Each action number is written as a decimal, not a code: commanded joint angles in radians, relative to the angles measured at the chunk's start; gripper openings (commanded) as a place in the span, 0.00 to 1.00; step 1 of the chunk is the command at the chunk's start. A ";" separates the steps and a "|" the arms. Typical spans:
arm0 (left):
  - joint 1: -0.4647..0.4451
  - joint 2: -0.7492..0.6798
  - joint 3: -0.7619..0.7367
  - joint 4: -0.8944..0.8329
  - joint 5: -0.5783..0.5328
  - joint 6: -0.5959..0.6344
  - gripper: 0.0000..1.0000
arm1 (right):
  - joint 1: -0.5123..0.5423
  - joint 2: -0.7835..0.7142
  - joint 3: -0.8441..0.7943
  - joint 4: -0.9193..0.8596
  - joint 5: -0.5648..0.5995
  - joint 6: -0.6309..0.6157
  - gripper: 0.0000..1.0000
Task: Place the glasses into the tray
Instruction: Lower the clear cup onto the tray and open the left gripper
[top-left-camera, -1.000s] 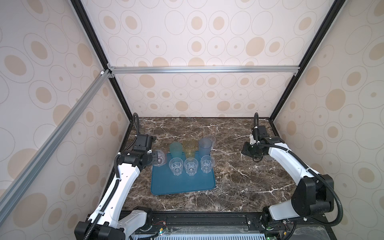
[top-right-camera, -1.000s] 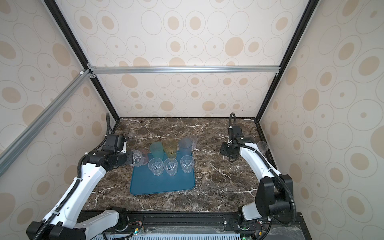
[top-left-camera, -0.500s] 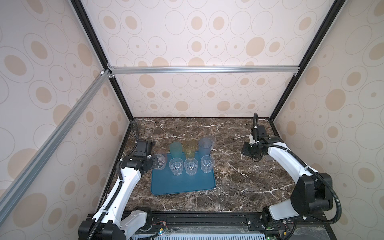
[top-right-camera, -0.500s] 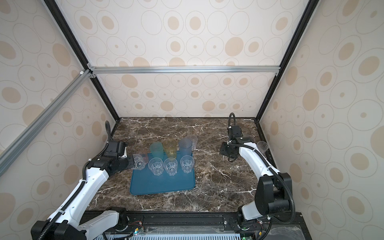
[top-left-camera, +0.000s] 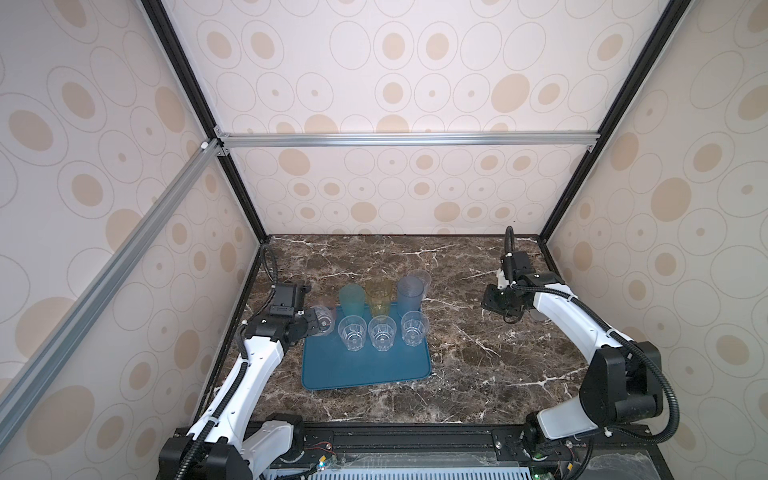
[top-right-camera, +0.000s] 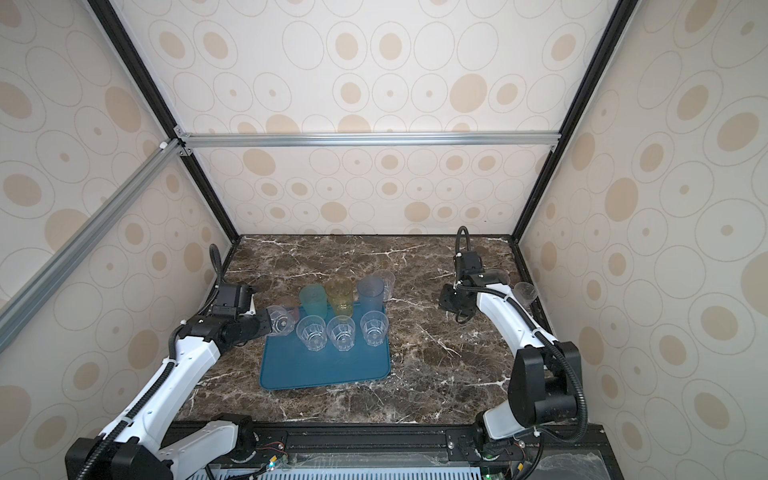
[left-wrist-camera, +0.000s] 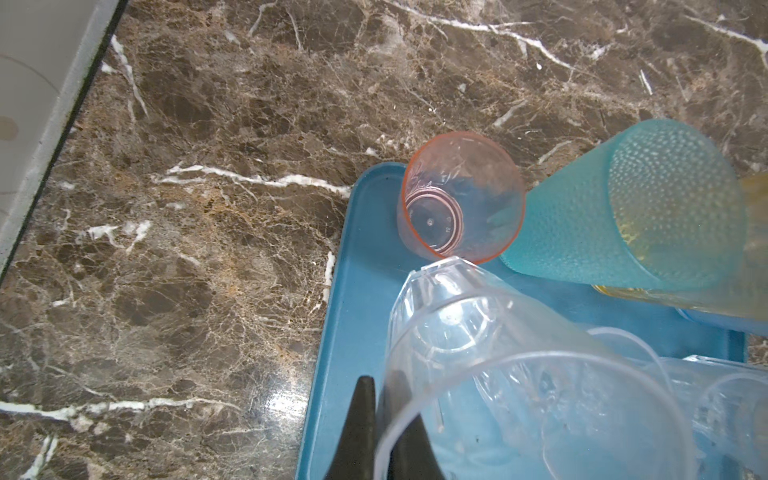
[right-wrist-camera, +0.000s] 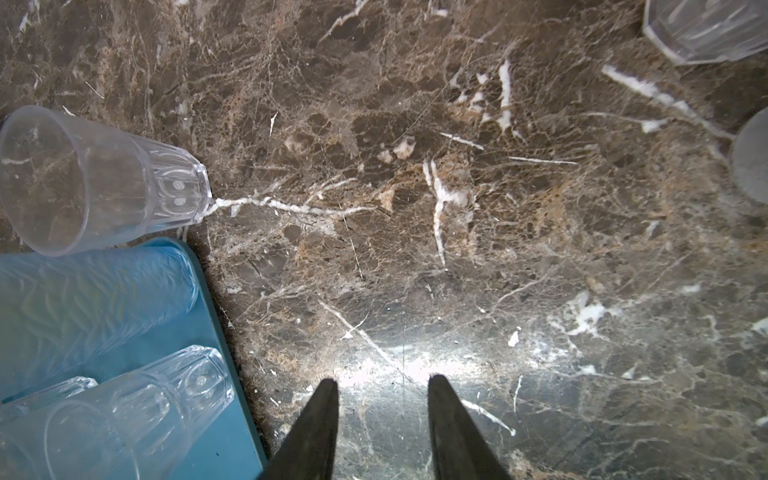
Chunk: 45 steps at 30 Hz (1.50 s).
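Marble top (top-left-camera: 478, 365): left tool (left-wrist-camera: 380, 399) pinches a clear tumbler (left-wrist-camera: 498, 353), rim cropped; right tool (right-wrist-camera: 383, 379) parted, empty.

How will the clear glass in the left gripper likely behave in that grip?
Probably light and stiff: the clear glass looks like thin plastic, and the left gripper holds it tilted by its rim wall alone. Smooth walls and that small contact may let it pivot or slip. On the tray, its short build should resist tipping.

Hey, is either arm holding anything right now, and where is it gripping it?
The left gripper pinches a clear faceted tumbler by its rim, one finger inside, one outside. The right gripper holds nothing.
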 joint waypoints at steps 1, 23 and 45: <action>0.007 -0.003 0.029 -0.048 -0.016 -0.017 0.00 | 0.002 0.010 0.013 0.000 -0.003 -0.011 0.39; -0.020 -0.080 0.026 -0.120 -0.026 -0.053 0.00 | 0.001 0.019 0.035 0.000 -0.017 -0.012 0.39; -0.027 0.057 -0.100 0.075 -0.009 -0.062 0.01 | 0.001 0.004 0.007 -0.002 0.003 -0.021 0.39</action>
